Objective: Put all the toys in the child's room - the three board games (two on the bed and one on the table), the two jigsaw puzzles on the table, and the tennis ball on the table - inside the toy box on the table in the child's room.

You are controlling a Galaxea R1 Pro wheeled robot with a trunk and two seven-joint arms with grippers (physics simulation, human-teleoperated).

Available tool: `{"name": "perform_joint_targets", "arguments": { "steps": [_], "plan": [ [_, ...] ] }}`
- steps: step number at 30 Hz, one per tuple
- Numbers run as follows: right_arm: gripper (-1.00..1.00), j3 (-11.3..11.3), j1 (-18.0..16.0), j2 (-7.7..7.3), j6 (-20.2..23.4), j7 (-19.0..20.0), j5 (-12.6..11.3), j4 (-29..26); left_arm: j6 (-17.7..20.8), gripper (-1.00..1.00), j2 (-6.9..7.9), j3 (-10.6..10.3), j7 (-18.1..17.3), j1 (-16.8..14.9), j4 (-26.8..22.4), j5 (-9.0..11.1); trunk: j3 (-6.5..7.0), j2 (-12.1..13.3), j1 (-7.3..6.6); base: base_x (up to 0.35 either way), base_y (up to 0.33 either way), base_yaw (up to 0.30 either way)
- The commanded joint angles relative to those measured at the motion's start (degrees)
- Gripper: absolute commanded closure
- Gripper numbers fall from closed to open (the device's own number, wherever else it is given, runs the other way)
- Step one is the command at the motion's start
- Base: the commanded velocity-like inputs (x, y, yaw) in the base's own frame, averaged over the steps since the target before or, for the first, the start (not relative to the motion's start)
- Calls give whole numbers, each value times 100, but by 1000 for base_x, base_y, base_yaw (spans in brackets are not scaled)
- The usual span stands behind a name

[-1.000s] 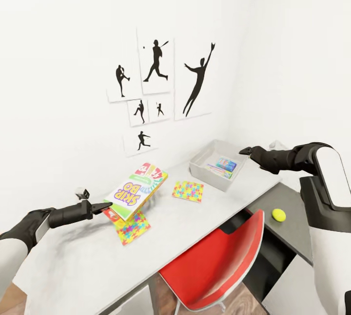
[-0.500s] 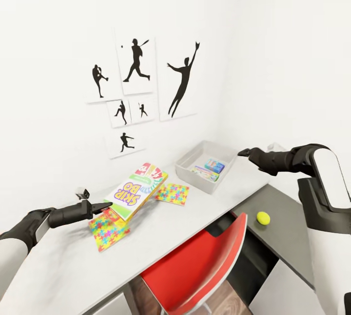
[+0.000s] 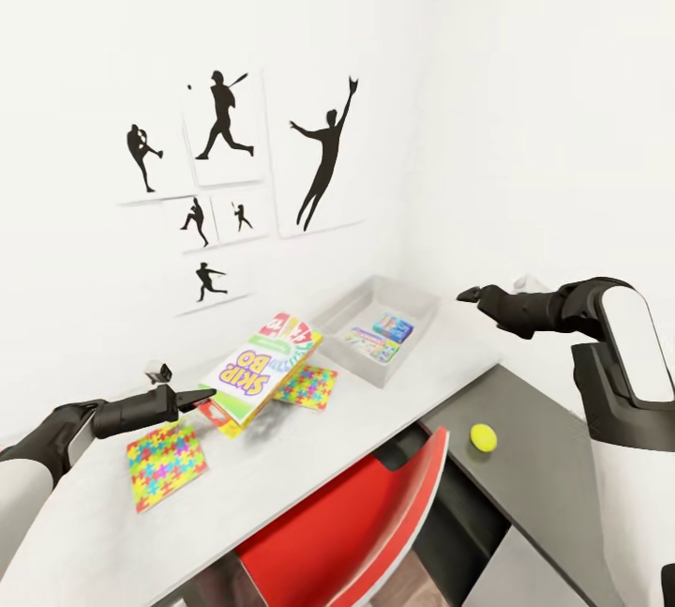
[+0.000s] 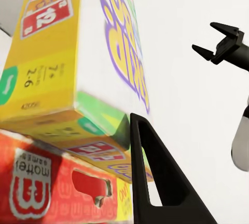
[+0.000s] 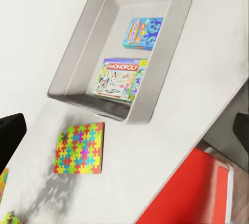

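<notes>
— Yellow-edged Skip-Bo board game (image 3: pixel 262 368) stays clamped in the left gripper (image 3: pixel 192 398); the view swung, so the toy box (image 3: pixel 420 310) now lies nearer ahead.

— Right gripper (image 3: pixel 473 294)?

— Apart, empty, hovering just beyond the box, two games already inside.

"SKIP BO" runs in purple across the lid of the held game box (image 3: pixel 263 366), its yellow side shows a red "12" card and "7+", and the box lying in the tray (image 5: pixel 118 79) says "MONOPOLY".
</notes>
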Motion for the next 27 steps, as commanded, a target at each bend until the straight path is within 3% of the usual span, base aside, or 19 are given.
{"name": "perform_joint_targets", "arguments": {
  "steps": [1,6,13,27],
  "plan": [
    [-100,-8,-7,-8,38,-57,-56,-2,64,100,0,27,-26,-6,-4,-6,-16,-13,5,143,-271,-16],
    [-100,-19,-20,-25,25,-57,-65,2,181,100,4,42,-26,-21,-19,-27,-32,-13,5,151,-271,-92],
    [-100,-13,-18,19,-2,-57,-55,4,381,100,18,13,-26,-35,-405,-43,-39,-13,5,109,-267,-42],
    [-100,-13,-23,42,50,-54,-72,47,400,100,27,12,-26,-36,-427,-44,-41,-13,5,44,-22,-1]
  ]
}}
